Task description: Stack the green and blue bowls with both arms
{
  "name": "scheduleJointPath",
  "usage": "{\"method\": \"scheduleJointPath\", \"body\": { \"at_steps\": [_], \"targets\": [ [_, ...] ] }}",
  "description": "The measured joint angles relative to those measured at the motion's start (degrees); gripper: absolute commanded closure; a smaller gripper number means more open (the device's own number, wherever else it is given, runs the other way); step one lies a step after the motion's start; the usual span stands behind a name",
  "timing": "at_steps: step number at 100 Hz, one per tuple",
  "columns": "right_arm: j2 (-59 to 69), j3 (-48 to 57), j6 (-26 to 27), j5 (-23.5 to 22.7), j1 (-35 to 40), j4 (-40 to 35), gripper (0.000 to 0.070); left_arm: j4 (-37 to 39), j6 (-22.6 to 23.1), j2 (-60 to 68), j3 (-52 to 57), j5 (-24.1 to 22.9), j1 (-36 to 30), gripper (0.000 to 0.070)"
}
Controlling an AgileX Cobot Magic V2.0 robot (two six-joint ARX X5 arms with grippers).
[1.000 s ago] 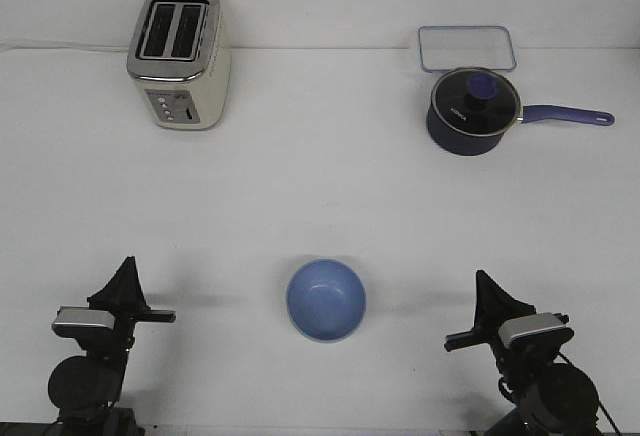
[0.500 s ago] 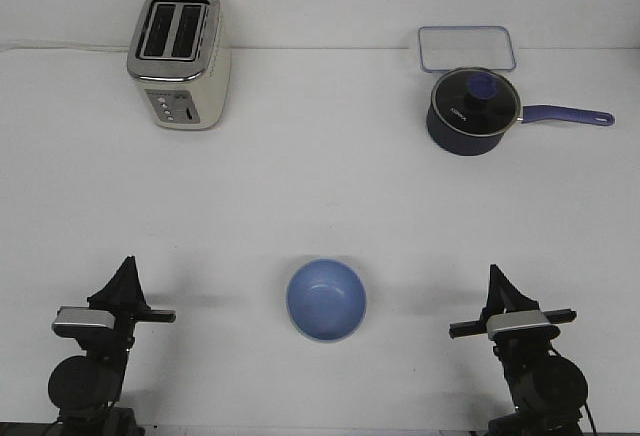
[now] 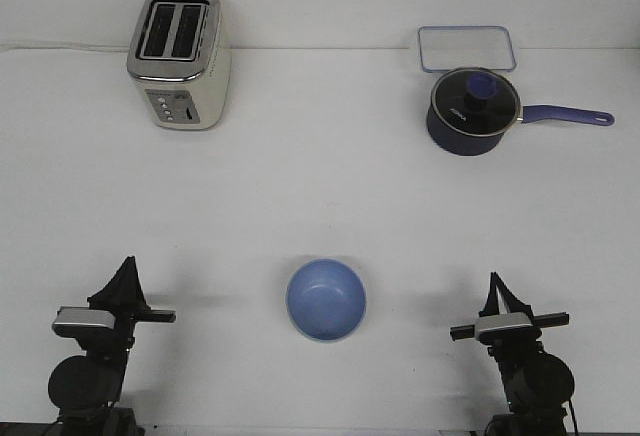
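Note:
The light blue bowl (image 3: 326, 300) stands upright on the white table (image 3: 320, 186), front centre, midway between the two arms. A thin pale edge runs round its near rim; I cannot tell whether that is another bowl beneath it. No separate green bowl is in view. My left gripper (image 3: 127, 268) is at the front left, its fingers together in a point, holding nothing, well left of the bowl. My right gripper (image 3: 494, 284) is at the front right, fingers together in a point, holding nothing, well right of the bowl.
A cream toaster (image 3: 180, 58) stands at the back left. A dark blue lidded saucepan (image 3: 473, 110) with its long handle pointing right stands at the back right, with a clear rectangular container (image 3: 467, 48) just behind it.
My right arm has swung from an angled pose to face straight ahead and settled slightly lower. The left arm and the bowl have not moved.

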Motion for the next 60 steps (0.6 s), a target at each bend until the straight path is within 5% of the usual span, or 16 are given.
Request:
{"method": "scheduleJointPath", "body": {
  "at_steps": [60],
  "targets": [
    [0.0, 0.0, 0.0, 0.11, 0.0, 2.4, 0.0699, 0.02, 0.0, 0.0, 0.0, 0.0, 0.0, 0.0686]
  ]
}}
